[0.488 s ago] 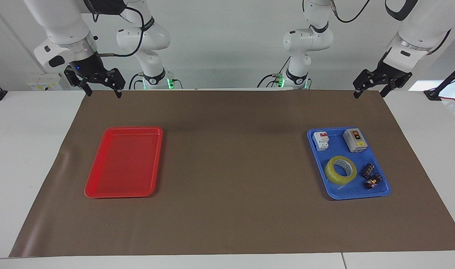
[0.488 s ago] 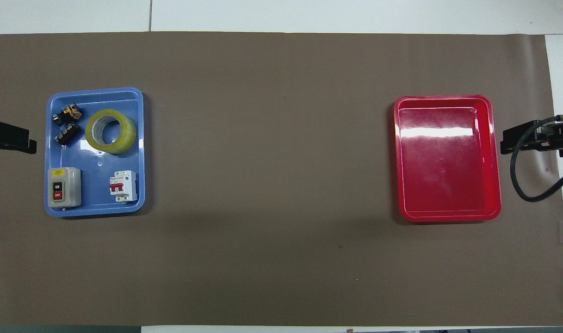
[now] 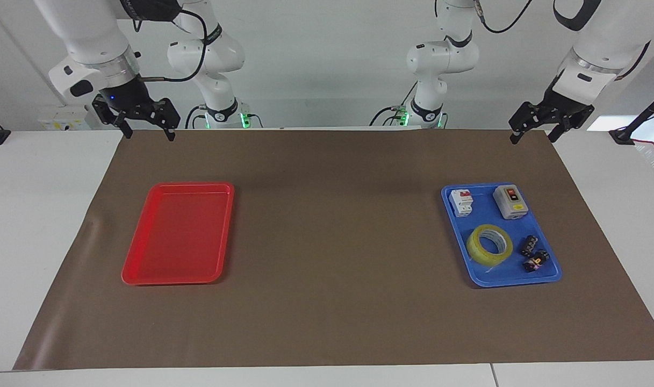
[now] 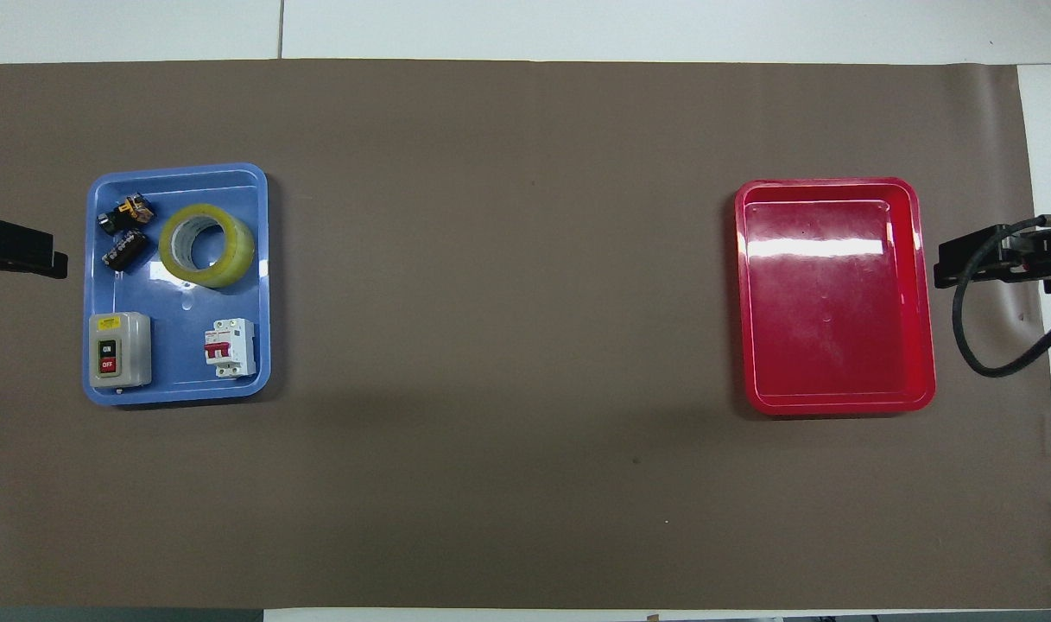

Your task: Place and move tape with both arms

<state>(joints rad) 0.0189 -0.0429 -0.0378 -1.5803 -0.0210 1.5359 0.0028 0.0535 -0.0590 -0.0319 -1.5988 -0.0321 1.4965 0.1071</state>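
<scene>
Tape [image 3: 489, 245] in blue tray [image 3: 547, 277] among switch boxes [image 3: 510, 202] — both tools spread wide: left tool [image 3: 533, 132], right tool [image 3: 146, 130]

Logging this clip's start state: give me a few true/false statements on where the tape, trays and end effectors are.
1. The tape lies in the blue tray. True.
2. The red tray holds a switch box. False: nothing lies in it.
3. The left end effector grips the tape. False: it hangs open high over the mat's left edge, holding nothing.
4. The right end effector is open. True.
5. The tape is farther from the robots than the grey switch box. True.
</scene>
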